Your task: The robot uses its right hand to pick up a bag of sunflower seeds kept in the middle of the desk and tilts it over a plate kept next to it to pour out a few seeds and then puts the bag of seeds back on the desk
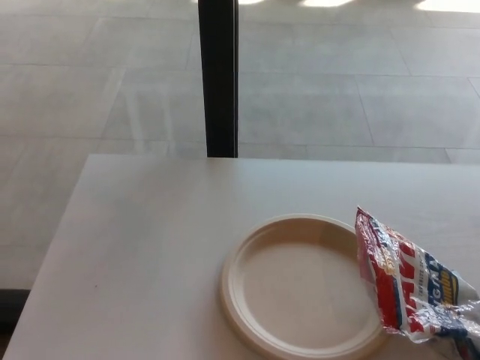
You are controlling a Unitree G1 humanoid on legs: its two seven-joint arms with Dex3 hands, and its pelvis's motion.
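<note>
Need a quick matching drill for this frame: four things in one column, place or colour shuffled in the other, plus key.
Things:
1. round cream paper plate
2. red, white and blue foil bag of seeds
3. black vertical post
4. white desk

Descriptions:
A. stands beyond the far edge of the desk
B. overlaps the plate's right rim, open top toward the plate
C. empty, lies right of the desk's centre
D. carries both plate and bag

Pairs: 1-C, 2-B, 3-A, 4-D

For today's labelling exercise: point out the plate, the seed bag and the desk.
plate (pixel 300 289): head view, on its bare inner base.
seed bag (pixel 401 281): head view, on the red-and-white printed front.
desk (pixel 150 247): head view, on the bare top left of the plate.
</note>
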